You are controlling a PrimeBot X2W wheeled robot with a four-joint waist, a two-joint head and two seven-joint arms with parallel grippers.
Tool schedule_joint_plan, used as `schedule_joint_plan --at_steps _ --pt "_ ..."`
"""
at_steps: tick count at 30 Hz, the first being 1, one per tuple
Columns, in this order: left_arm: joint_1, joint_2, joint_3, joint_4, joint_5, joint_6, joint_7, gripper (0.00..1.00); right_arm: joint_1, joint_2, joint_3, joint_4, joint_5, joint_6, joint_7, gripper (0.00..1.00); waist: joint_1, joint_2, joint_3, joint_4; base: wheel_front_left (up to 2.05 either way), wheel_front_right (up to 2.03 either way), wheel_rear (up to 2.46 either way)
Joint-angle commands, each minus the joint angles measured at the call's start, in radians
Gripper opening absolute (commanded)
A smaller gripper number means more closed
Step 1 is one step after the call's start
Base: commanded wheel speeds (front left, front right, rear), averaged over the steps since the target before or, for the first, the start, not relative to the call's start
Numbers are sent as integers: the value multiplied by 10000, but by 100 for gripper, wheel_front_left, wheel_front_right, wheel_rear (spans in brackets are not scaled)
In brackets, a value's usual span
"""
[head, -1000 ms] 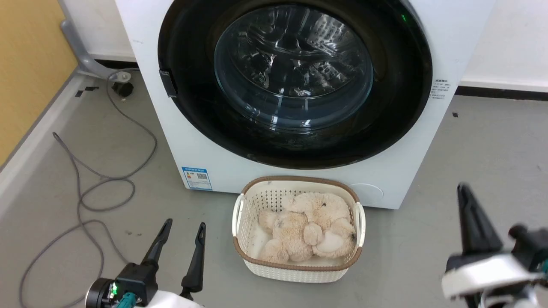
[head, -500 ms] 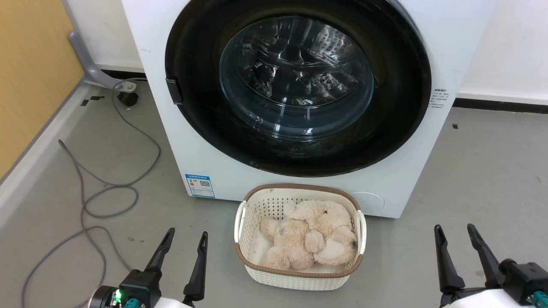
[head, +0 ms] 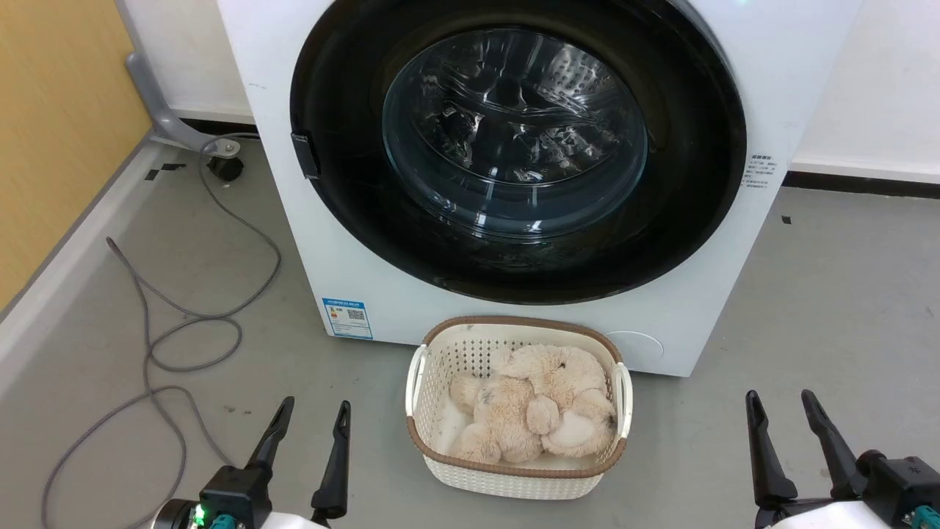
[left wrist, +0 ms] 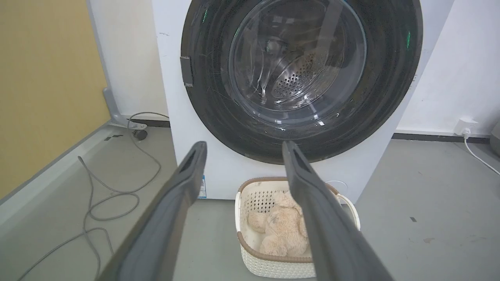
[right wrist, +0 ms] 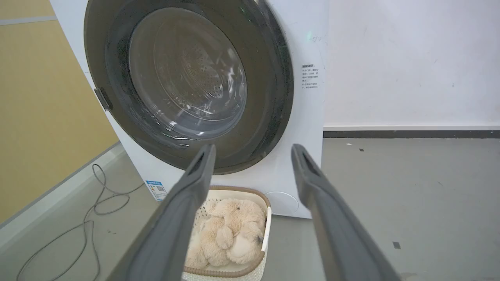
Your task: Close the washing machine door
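The white washing machine (head: 382,294) (left wrist: 172,117) (right wrist: 308,117) stands ahead on the grey floor. Its round black door (head: 690,191) (left wrist: 390,97) (right wrist: 273,97) with the clear glass bowl window (head: 514,132) lies flush against the machine's front. My left gripper (head: 313,411) (left wrist: 243,145) hangs open low at the lower left, well short of the machine, with nothing between its fingers. At the lower right my right gripper (head: 778,402) (right wrist: 253,148) is open too and holds nothing.
A cream basket (head: 514,481) (left wrist: 273,265) (right wrist: 269,218) with a beige plush toy (head: 536,408) sits on the floor right before the machine, between my grippers. Grey cable (head: 169,338) loops on the floor at left beside a yellow wall (head: 51,132). Bare floor lies at right.
My right gripper has dropped from a raised, blurred pose to rest low at the lower right. The head camera has shifted slightly, so the machine sits a little lower in the picture.
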State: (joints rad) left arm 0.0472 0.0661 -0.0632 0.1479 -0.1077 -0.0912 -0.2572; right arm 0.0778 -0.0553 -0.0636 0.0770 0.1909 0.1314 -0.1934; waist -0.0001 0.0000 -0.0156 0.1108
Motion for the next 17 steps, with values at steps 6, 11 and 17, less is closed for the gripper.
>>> schedule_joint_plan --at_steps 6,11,17 --pt "-4 -2 14 -5 -65 1 24 0 -4 0 14 20 -7 0 -12 0 1 0 4 0 0 0 0" --pt "-22 -9 38 -64 -19 38 126 0 -35 2 39 -11 -83 0 65 0 1 0 10 -44 0 0 0" --pt "-45 -16 68 -135 36 81 249 0 -72 5 68 -49 -174 -1 159 0 1 0 17 -98 0 0 0"
